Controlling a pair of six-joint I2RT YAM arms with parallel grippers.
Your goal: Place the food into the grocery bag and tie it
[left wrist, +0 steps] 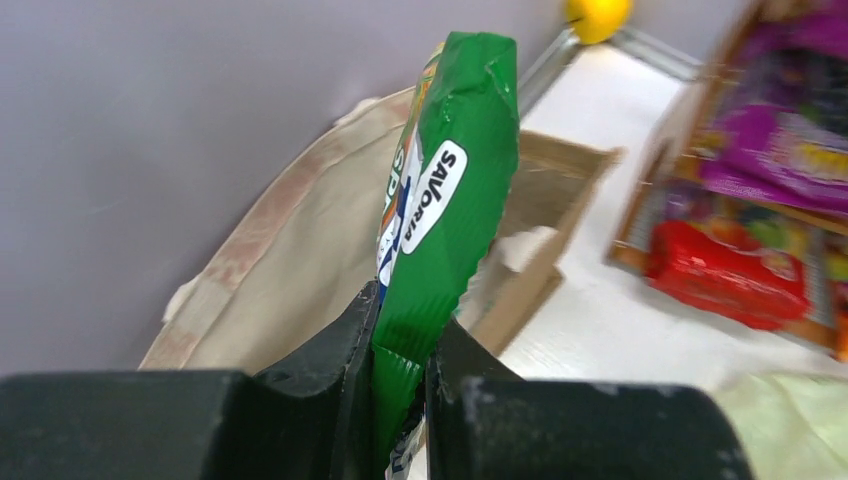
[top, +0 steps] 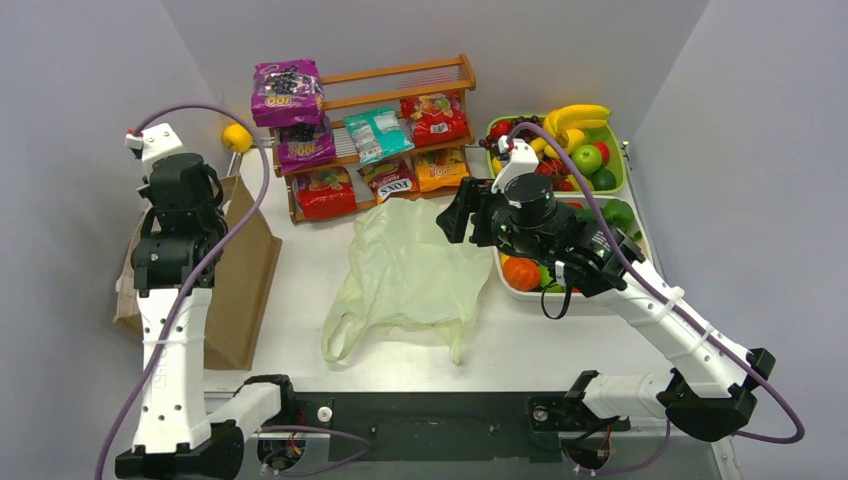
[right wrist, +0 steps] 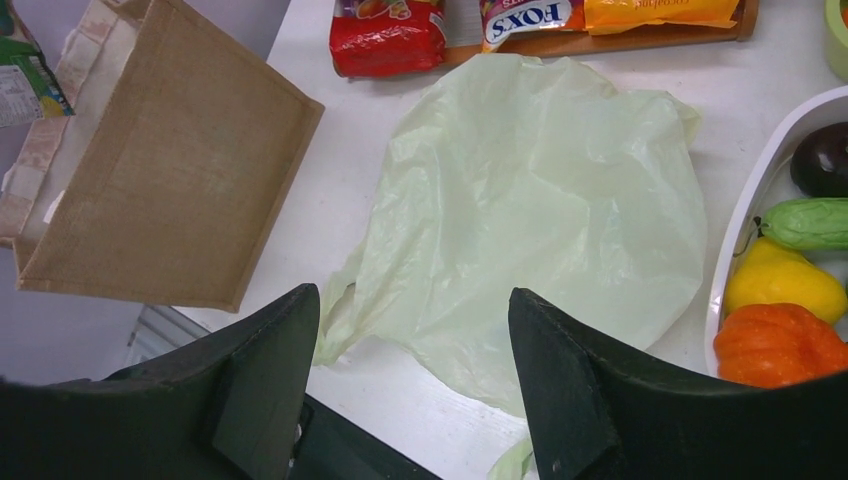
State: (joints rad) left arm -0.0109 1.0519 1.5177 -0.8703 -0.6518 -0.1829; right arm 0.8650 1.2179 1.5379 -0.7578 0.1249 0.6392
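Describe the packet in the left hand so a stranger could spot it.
Start at the brown bag standing on the left. Above it, the left hand pinches a crinkly packet. It is the only dark green packet, with a white SAVORIA label.

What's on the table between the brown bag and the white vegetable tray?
The pale green plastic bag lies flat between the brown bag and the white tray, seen in the overhead and right wrist views.

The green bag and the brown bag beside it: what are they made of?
The green bag looks like thin plastic film with a soft sheen: translucent, wrinkled, limp. The brown bag seems coarse woven cloth, perhaps jute: matte, visible weave, stiff sides.
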